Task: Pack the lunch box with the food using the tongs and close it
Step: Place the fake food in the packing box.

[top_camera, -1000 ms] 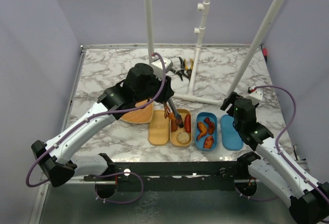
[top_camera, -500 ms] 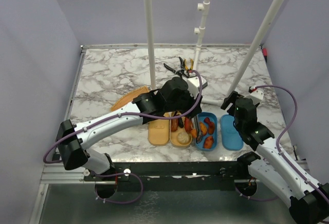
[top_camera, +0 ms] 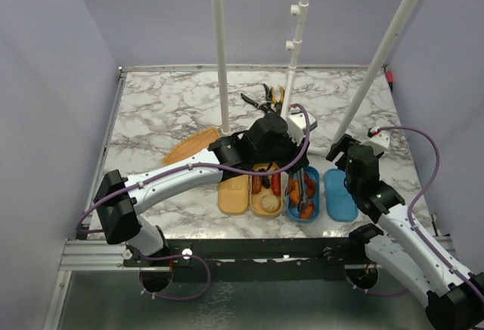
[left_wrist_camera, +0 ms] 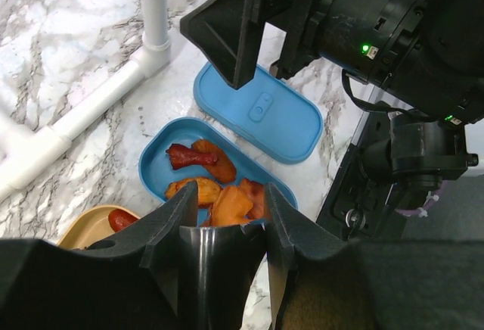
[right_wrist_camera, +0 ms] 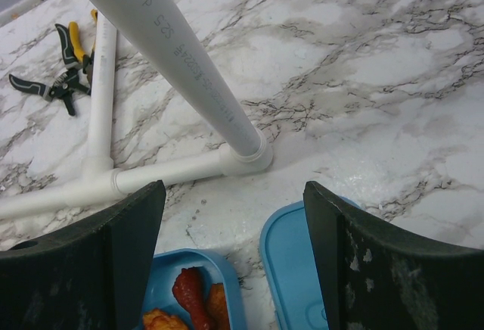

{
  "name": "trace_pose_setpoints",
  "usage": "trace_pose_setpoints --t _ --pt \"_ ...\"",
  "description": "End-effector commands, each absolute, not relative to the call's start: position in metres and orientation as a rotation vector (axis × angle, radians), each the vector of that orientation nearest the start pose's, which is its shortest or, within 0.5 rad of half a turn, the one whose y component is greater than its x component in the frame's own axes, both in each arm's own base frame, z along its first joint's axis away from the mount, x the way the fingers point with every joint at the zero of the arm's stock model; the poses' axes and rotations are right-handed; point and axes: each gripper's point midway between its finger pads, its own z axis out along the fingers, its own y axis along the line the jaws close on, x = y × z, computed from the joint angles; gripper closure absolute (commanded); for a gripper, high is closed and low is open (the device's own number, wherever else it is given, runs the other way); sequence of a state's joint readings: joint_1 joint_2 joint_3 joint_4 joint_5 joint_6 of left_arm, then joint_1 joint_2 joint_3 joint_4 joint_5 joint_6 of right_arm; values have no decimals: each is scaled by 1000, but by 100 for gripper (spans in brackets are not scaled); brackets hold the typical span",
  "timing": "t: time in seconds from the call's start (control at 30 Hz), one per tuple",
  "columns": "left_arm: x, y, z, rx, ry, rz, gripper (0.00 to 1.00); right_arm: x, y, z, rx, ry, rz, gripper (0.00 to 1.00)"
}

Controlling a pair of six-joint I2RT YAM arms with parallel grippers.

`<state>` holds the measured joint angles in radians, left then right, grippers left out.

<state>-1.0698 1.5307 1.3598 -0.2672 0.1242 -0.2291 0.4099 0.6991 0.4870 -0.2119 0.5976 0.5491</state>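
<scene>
left end effector point(left_wrist_camera: 227, 216) clamped on tongs point(top_camera: 299, 191), tips in blue tray point(left_wrist_camera: 155, 160)

right end effector point(right_wrist_camera: 232, 216) stands apart, holding nothing. food point(left_wrist_camera: 198, 158) sits in that tray, more in the tan box point(top_camera: 233, 194) beside it. pieces look light and smooth, likely to slip: pinch each across its middle, gently.

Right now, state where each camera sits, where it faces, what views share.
Top external: overhead behind the bases, looking down on the table; both arms and tongs show.
Left wrist: looks down past the left gripper at the blue tray.
Right wrist: faces away through the open right gripper, at white pipes.
Shared: both wrists see the blue tray and lid.
</scene>
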Motion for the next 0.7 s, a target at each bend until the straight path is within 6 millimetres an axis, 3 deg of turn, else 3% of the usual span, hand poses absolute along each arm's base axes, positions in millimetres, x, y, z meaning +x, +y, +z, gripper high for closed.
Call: trace_pose_setpoints --t 0.0,0.5,0.67 --pt "190 -442 264 978 1864 -995 75 276 23 165 527 1836 4 21" --pt "190 -443 267 984 1848 -983 57 277 23 164 525 1836 -1 21" --pt "191 -443 271 976 1838 -979 55 277 23 164 525 1836 -1 21"
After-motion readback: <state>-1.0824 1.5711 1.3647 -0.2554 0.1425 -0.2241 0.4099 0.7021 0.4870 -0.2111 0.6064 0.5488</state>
